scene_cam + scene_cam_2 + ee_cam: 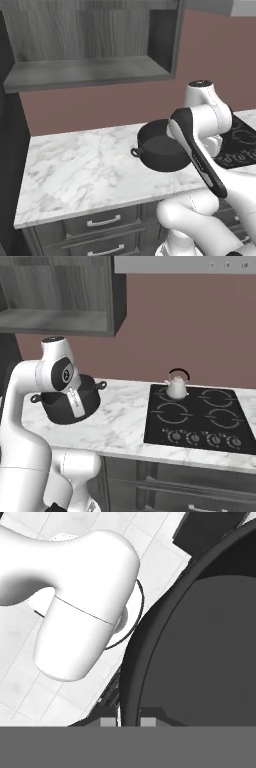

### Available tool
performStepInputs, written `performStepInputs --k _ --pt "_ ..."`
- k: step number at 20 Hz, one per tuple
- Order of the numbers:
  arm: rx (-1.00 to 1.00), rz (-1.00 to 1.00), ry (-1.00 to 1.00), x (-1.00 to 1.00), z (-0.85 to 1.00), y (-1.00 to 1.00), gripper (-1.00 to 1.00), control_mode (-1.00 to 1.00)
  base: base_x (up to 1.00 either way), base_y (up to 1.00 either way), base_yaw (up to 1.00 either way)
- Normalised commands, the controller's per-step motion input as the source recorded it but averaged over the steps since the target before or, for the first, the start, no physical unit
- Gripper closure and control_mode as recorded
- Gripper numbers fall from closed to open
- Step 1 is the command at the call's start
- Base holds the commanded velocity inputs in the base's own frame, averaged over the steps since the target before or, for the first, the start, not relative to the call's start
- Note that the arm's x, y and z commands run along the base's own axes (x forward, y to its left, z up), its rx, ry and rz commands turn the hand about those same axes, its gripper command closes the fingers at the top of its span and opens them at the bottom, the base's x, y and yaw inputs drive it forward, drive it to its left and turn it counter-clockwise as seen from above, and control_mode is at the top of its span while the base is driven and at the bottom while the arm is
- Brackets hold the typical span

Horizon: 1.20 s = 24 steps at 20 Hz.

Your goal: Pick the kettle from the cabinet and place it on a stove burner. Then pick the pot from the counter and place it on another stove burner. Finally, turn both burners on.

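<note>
**Black pot off the table, kettle already on the stove**

Matte black pot (67, 403) lifted and tilted, hanging above the marble table (80, 170), well left of the stove (197, 416). Gripped at the rim: seen from the hand camera, the fingers (129, 721) straddle the dark rim (131, 662), one tip either side, so clenched on the pot's wall by the look of it, though little of the tips shows. One loop handle (135, 152) pokes out on the left side, the other (101, 385) on the right.

Pale kettle (176, 387) standing upright on the far left burner, black arched handle up. Cabinet (90, 45) open above the table, shelf (85, 72) bare. First part of the task apparently done; pot carry in hand now.

What matters for the move ahead: the stove lies to the right of the held pot, across a stretch of table. Three ringed burners free; the near left burner (171, 414) closest to the pot, just in front of the kettle. Wide pot, small gap there, so a risk of nudging the kettle; the far right burner (218, 395) or near right burner (223, 418) probably safer. Needs levelling before setting down. Knobs (205, 439) along the near edge, untouched as far as can be judged.
</note>
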Motion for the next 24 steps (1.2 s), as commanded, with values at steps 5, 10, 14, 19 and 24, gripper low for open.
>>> performStepInputs --k 5,10,14,19,24 --pt "0.0 0.0 0.0 0.0 0.0 0.0 1.0 1.0 -0.39 -0.43 -0.18" --pt "0.0 0.0 0.0 0.0 0.0 0.0 1.0 1.0 -0.19 -0.47 -0.18" --pt "0.0 0.0 0.0 0.0 0.0 0.0 1.0 1.0 -0.02 -0.53 -0.15" --pt "0.0 0.0 0.0 0.0 0.0 0.0 1.0 1.0 0.0 -0.53 -0.11" --pt "0.0 0.0 0.0 0.0 0.0 0.0 1.0 1.0 0.0 -0.52 -0.09"
